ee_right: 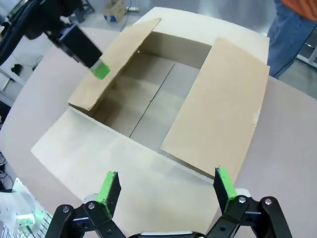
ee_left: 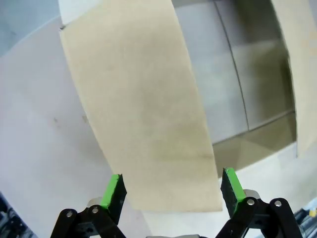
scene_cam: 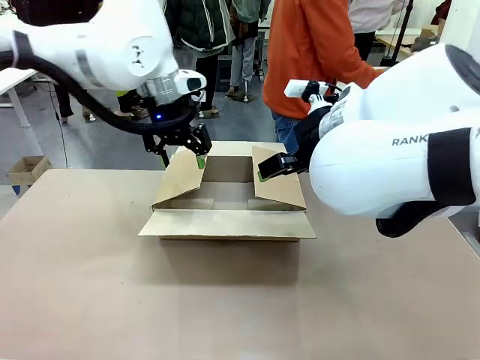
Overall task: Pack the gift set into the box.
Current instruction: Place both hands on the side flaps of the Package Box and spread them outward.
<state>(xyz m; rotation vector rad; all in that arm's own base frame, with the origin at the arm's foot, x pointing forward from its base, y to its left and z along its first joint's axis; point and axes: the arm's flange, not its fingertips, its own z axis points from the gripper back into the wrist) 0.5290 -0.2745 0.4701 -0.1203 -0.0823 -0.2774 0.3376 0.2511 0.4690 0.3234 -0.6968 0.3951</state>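
Looking across desk (scene_cam: 90, 285) from front: box (scene_cam: 225, 223) mid-desk, toward far edge, top open. Near flap folded out above desk, pointing at robot. Left flap (scene_cam: 180, 180) and right flap (scene_cam: 283, 187) tilted inward over box opening. Person (scene_cam: 311, 52) in orange top just behind box, at far side.

Left end effector (scene_cam: 182, 156): hangs over left flap's top edge, fingers spread, one green pad at flap's inner side. Can't settle contact from front view. Rt wrist view gets closer: green pad (ee_right: 100, 69) right at that flap's free edge, touching or just clear, can't tell. Left wrist view looks down flap's broad face instead, flap's end framed between both spread pads (ee_left: 113, 191), nothing pinched. Box floor w/ seam visible beyond.

Right end effector (scene_cam: 274, 166): sits at right flap's top edge in front view, largely masked by big white arm. Rt wrist view fills that in: fingers (ee_right: 223, 183) spread wide, holding nothing, over near flap & near end of right flap. Also takes in whole box interior, floor seam down middle, which front view mostly hides behind flaps.
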